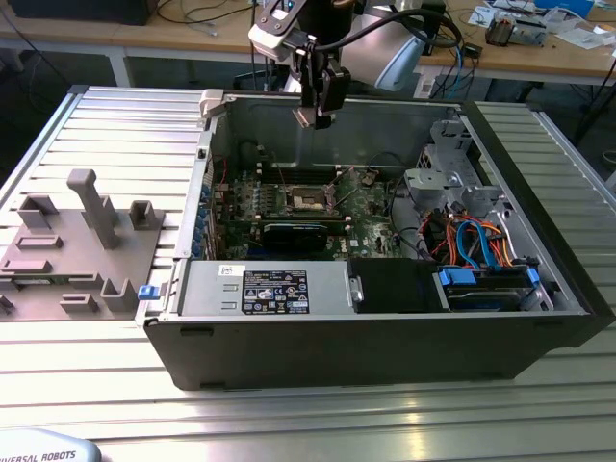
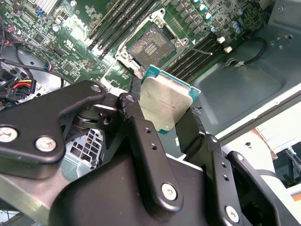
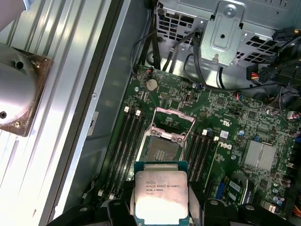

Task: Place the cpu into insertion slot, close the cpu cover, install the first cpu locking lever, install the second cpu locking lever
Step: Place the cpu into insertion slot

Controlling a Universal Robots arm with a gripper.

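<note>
My gripper (image 1: 316, 115) hangs above the open computer case, near its back wall, and is shut on the cpu (image 2: 167, 101). The cpu (image 3: 161, 195) is a thin square chip with its silvery face showing, pinched at two opposite edges between black fingers (image 2: 141, 132). Below and apart from it lies the insertion slot (image 3: 162, 149), a dark square recess with a metal rim in the green board (image 3: 225, 141). The slot (image 2: 149, 44) is uncovered and nothing sits in it; it shows in the exterior view as a pale tan square (image 1: 310, 199). The cpu cover (image 3: 173, 121) stands flipped open at the slot's far edge.
Long black memory slots (image 3: 129, 141) flank the socket on both sides. A metal drive cage (image 1: 443, 178) with bundled cables (image 1: 476, 241) fills the exterior view's right. A grey labelled box (image 1: 274, 289) sits at the case front. A grey fixture (image 1: 77, 241) lies on the table, left.
</note>
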